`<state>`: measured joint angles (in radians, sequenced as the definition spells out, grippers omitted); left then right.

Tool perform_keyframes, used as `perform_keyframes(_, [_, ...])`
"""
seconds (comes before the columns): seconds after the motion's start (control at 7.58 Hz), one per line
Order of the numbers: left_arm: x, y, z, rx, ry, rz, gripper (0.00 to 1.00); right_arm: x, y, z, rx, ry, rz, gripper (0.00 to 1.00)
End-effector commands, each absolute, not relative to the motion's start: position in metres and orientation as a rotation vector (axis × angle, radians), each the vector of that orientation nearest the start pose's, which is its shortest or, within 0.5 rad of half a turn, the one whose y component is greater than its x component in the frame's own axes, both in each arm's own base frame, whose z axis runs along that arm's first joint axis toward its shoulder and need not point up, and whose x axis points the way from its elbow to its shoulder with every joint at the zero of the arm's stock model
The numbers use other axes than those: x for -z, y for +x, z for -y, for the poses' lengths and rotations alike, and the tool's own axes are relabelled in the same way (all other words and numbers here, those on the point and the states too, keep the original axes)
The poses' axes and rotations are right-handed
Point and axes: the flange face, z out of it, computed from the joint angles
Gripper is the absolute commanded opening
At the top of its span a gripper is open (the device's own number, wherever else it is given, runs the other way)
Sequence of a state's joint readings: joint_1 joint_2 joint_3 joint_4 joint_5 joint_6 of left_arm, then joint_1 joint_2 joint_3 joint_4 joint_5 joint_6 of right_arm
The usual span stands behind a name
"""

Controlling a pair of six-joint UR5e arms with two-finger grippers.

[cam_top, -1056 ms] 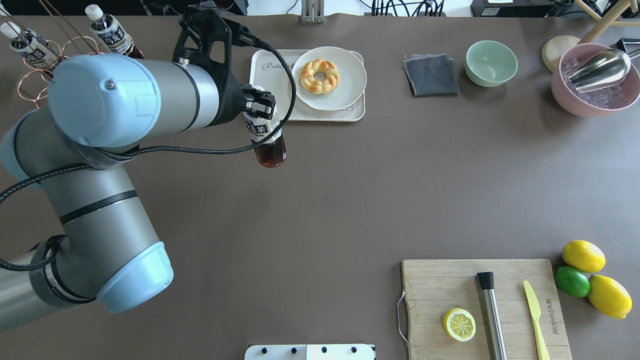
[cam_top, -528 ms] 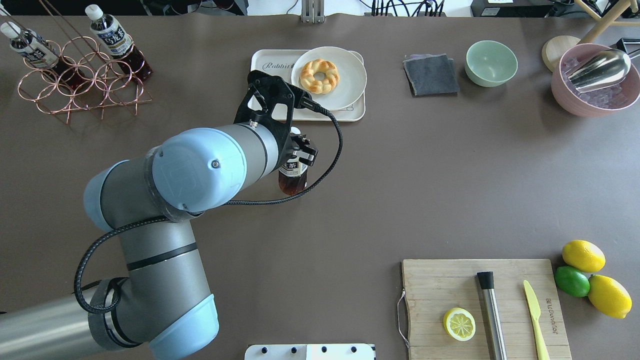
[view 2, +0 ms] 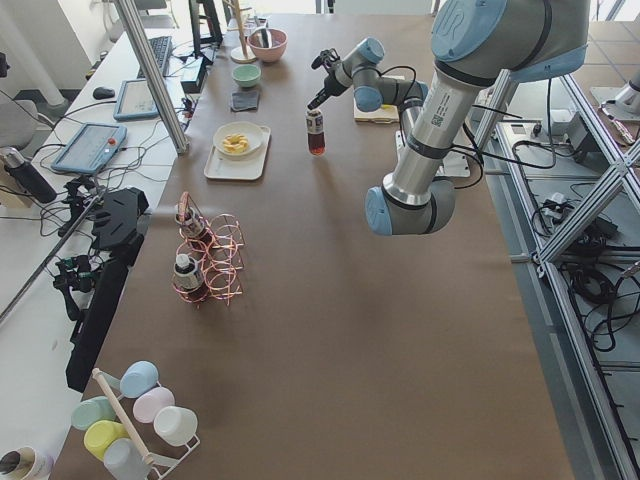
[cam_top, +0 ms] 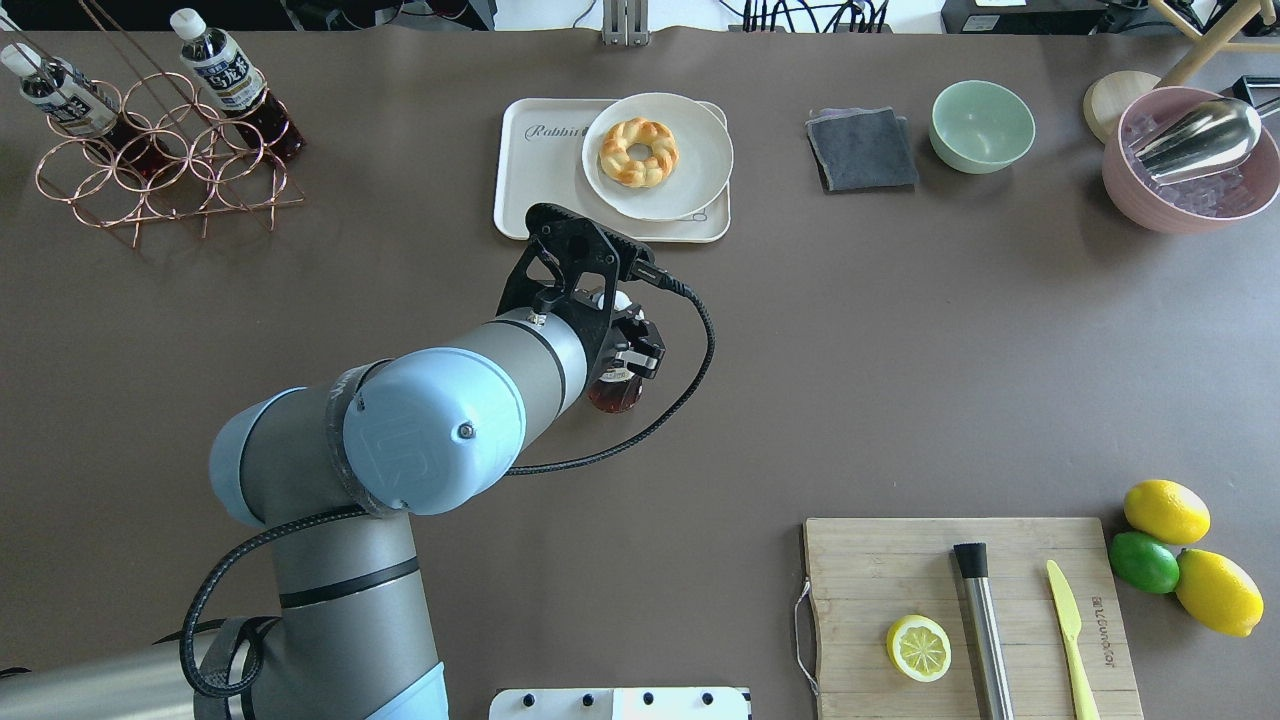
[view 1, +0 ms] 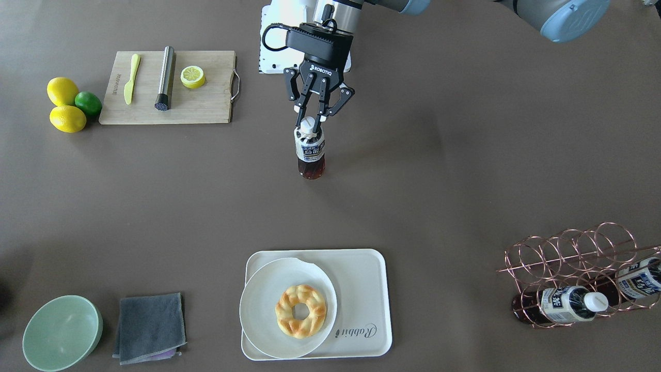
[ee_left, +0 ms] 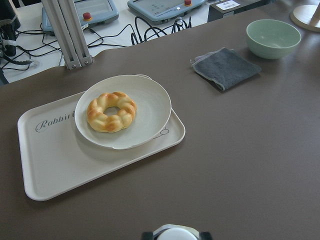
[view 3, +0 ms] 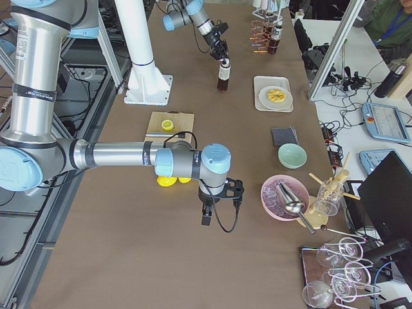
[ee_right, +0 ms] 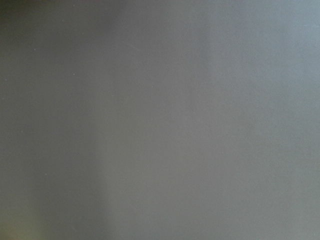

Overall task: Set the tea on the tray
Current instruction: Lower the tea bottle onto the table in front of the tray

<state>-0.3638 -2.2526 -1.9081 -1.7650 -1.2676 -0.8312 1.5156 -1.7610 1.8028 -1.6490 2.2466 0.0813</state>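
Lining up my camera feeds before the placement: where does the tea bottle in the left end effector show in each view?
Exterior front-facing: tea upper centre.
Overhead exterior: tea centre-left, only its base showing.
Exterior left: tea top centre.
Exterior right: tea top centre.
Left wrist-mounted: tea only its cap, bottom edge.
Right wrist-mounted: not in it.
Shared landmark: the tray.

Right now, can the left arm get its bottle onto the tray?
Probably yes: the left gripper holds the bottle, only bare table lies between it and the tray, and the plate leaves the lettered half free.
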Motion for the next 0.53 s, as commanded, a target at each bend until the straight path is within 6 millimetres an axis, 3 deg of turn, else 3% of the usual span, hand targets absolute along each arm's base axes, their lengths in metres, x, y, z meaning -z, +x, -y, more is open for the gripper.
perform_keyframes(0.0, [-0.105,0.5017,0.3639,-0.118,0.86,-0.879,0.0,-0.645,0.0484,0.4116,-0.038,-0.081,0.671,1.0])
perform_keyframes(0.4, [-0.1067,0.5069,0.3568,-0.122,0.863,-0.875,0.0,-0.6462,0.0491,0.41,-0.039,-0.083,0.671,1.0])
